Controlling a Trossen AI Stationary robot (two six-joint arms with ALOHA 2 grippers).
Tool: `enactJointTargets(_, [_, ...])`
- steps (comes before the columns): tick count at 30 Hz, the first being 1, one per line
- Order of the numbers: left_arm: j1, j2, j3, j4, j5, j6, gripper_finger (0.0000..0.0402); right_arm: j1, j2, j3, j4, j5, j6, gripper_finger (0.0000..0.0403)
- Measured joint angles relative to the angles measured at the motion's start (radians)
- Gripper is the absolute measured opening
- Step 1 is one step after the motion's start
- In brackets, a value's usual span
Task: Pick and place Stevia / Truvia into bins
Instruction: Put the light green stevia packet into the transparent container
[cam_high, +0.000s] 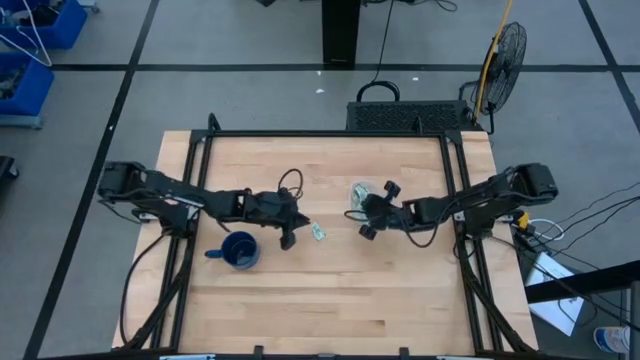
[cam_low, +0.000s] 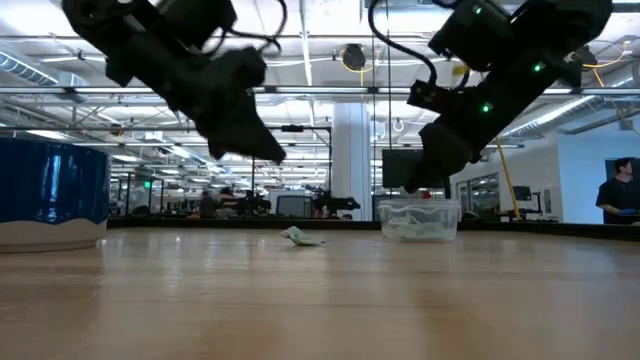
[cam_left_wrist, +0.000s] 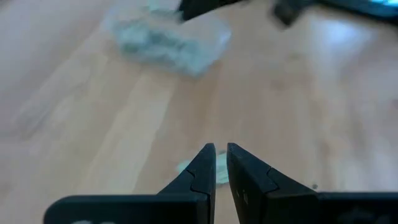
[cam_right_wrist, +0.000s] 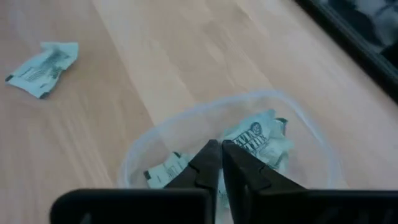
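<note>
One pale green and white Stevia packet lies crumpled on the table between the two grippers; it also shows as the packet in the low view and the packet in the right wrist view. The clear plastic bin stands on the table and holds several packets. My left gripper is slightly open and hangs above the table just left of the loose packet. My right gripper is shut and hovers over the bin's rim.
A dark blue mug stands on the table near my left gripper, toward the near edge. The wooden table is framed by black rails at its left and right sides. A person stands in the room beyond.
</note>
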Motion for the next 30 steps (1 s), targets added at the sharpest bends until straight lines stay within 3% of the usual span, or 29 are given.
enactJointTargets(4, [0.006, 0.106, 0.04, -0.013, -0.019, -0.018, 0.0047, -0.056, 0.001, -0.016, 0.034, -0.084, -0.028, 0.0041])
enactJointTargets(8, [0.02, 0.188, 0.078, -0.02, -0.008, -0.006, 0.0047, -0.065, 0.001, -0.016, 0.034, -0.093, -0.028, 0.0072])
enactJointTargets(15, [0.057, 0.229, 0.126, -0.125, 0.012, 0.049, 0.0054, -0.034, 0.001, -0.016, 0.041, -0.146, -0.028, 0.0104])
enactJointTargets(25, [0.071, 0.229, 0.128, -0.151, 0.052, 0.083, 0.0166, 0.001, 0.001, -0.015, 0.153, -0.145, -0.063, 0.0107])
enactJointTargets(30, [0.059, 0.229, 0.128, -0.132, 0.054, 0.07, 0.0183, 0.001, 0.001, -0.015, 0.212, -0.145, -0.061, 0.0105])
